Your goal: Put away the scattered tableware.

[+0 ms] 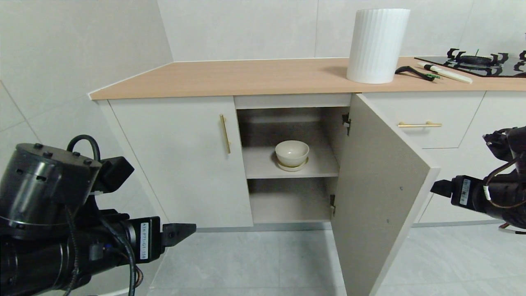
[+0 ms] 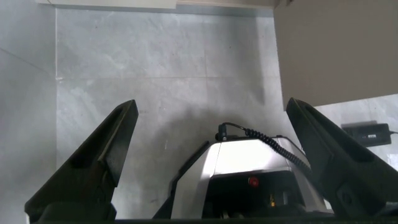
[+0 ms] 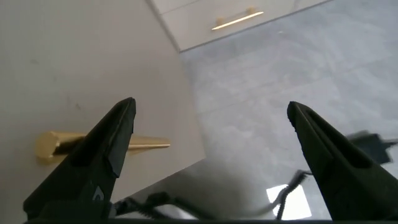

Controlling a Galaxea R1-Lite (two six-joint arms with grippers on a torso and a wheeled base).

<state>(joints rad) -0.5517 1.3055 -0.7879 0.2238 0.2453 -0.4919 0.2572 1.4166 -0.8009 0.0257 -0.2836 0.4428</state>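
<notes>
A white label strip [image 1: 144, 240] with dark print is carried on the left wrist and another [image 1: 465, 191] on the right wrist; no other writing can be made out. The left pincer [image 2: 211, 104] is spread wide with nothing held, low over the grey floor [image 1: 254, 259] in front of the closed left cabinet door [image 1: 181, 160]. The right pincer [image 3: 209, 106] is likewise spread wide and empty, just beside the free edge of the open cabinet door [image 1: 378, 185], on its outer face; in the right wrist view that door's gold handle [image 3: 99, 144] is seen close to one finger. A cream bowl [image 1: 291, 152] is set upright on a saucer [image 1: 292, 166] on the upper shelf [image 1: 263, 164] inside the open cabinet, well apart from both pincers, with the open door standing between it and the right pincer. On the wooden surface [image 1: 246, 76] above, a black-handled utensil [image 1: 413, 72] and a white utensil [image 1: 446, 73] are laid side by side between a tall white ribbed container [image 1: 377, 45] and the black hob [image 1: 476, 61], also well apart from both pincers.
</notes>
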